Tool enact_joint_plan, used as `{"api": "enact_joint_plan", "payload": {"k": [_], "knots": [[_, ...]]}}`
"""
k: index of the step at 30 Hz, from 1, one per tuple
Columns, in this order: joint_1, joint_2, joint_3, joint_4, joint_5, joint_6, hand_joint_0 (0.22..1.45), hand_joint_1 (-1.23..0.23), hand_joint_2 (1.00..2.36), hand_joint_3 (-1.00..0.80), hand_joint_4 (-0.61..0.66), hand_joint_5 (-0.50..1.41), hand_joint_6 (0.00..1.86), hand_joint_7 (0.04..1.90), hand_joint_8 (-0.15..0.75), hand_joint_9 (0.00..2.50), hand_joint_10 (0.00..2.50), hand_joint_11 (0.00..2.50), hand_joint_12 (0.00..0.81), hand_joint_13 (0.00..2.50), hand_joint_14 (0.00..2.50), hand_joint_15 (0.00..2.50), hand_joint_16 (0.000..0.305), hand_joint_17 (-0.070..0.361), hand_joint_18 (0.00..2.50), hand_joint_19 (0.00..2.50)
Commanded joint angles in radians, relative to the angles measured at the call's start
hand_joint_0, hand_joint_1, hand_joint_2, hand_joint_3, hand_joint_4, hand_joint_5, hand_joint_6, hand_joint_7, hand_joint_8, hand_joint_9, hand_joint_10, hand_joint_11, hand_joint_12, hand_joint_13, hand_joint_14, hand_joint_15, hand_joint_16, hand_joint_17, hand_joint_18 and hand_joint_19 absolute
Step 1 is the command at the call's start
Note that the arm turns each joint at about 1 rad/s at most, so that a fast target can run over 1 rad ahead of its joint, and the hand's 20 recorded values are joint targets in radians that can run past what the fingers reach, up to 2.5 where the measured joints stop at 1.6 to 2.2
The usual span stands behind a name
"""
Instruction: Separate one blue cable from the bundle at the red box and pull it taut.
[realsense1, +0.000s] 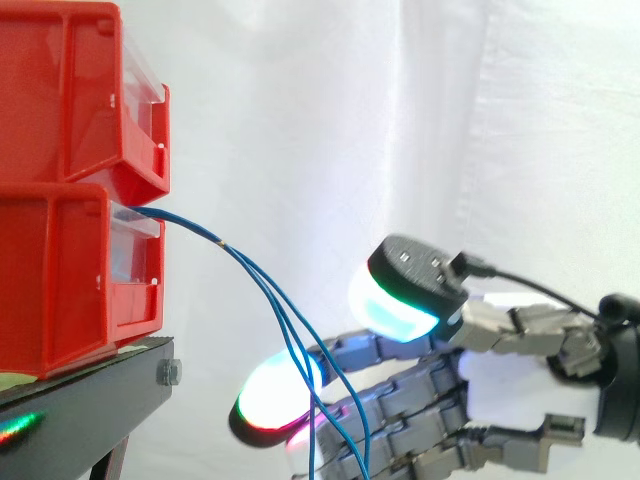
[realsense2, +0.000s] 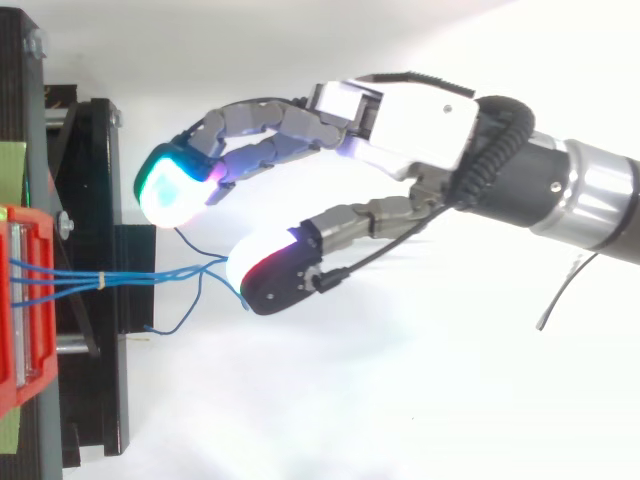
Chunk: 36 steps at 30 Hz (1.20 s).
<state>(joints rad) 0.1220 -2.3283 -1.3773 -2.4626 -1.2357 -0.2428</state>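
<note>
The blue cables (realsense2: 150, 275) come out of the front of the lower red box (realsense1: 60, 280) on the black stand (realsense1: 90, 400). They run right as separate strands that draw together at a small pale tie (realsense2: 101, 281), then fan apart and sag down and to the right. In the top view their loose lengths reach into the gap of the hand (realsense2: 420, 120).

The hand is spread, with gently curved fingers whose glowing fingertips (realsense2: 172, 190) stand well apart from the thumb pad (realsense2: 270, 275), so it pinches nothing. The strands hang down past the thumb pad, and I cannot tell whether they touch it.

These cables look thin, light and limp, and their smooth sheath is likely to slip between thick pads. A single strand should be easiest to take to the right of the tie, where the cables already lie apart; one strand loops off toward the fingertips. A firm pad-to-pad pinch and a steady pull to the right seems right, because a jerk could drag the whole bundle or shift the box.

No writing or label can be read on the box, the stand or the cables.
</note>
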Motion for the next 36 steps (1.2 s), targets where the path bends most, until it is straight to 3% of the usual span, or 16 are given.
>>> {"api": "enact_joint_plan", "payload": {"k": [1, 4, 13, 24, 28, 29, 30, 36], "knots": [[-0.004, -0.042, 0.044, 0.008, -0.019, 0.053, 0.54, -0.65, 1.00, -0.50, 0.24, -0.20, 0.50, 0.97, 0.346, 0.61, 0.01, 0.56, 0.349, 0.66, 0.01, 0.44, 0.041, 0.092, 0.61, 0.32], [0.005, -0.042, 0.055, 0.007, -0.018, 0.088, 0.55, -0.62, 1.00, -0.49, 0.23, -0.20, 0.50, 1.06, 0.345, 0.62, 0.01, 0.58, 0.355, 0.68, 0.01, 0.45, 0.042, 0.094, 0.64, 0.34], [0.005, -0.074, 0.061, 0.071, -0.021, 0.168, 0.55, -0.62, 1.00, -0.49, 0.22, -0.19, 0.50, 1.12, 0.351, 0.64, 0.01, 0.59, 0.368, 0.72, 0.02, 0.48, 0.043, 0.098, 0.67, 0.37], [0.008, -0.078, 0.090, 0.077, -0.033, 0.174, 0.55, -0.62, 1.00, -0.49, 0.22, -0.19, 0.50, 1.14, 0.356, 0.65, 0.01, 0.60, 0.372, 0.75, 0.02, 0.50, 0.044, 0.099, 0.70, 0.40], [0.010, -0.103, 0.095, 0.085, -0.068, 0.189, 0.55, -0.62, 1.00, -0.49, 0.22, -0.19, 0.50, 1.13, 0.356, 0.66, 0.01, 0.60, 0.374, 0.75, 0.02, 0.51, 0.044, 0.100, 0.71, 0.40], [0.011, -0.124, 0.103, 0.090, -0.076, 0.201, 0.55, -0.62, 1.00, -0.49, 0.23, -0.19, 0.50, 1.12, 0.355, 0.66, 0.01, 0.60, 0.373, 0.75, 0.02, 0.50, 0.044, 0.100, 0.71, 0.40], [0.015, -0.155, 0.139, 0.096, -0.099, 0.237, 0.55, -0.62, 1.00, -0.49, 0.22, -0.19, 0.50, 1.13, 0.356, 0.65, 0.01, 0.61, 0.376, 0.76, 0.02, 0.50, 0.044, 0.100, 0.72, 0.41], [0.024, -0.157, 0.155, 0.099, -0.127, 0.240, 0.55, -0.62, 1.00, -0.48, 0.22, -0.19, 0.50, 1.13, 0.354, 0.66, 0.01, 0.61, 0.375, 0.77, 0.02, 0.51, 0.045, 0.101, 0.73, 0.42]]}}
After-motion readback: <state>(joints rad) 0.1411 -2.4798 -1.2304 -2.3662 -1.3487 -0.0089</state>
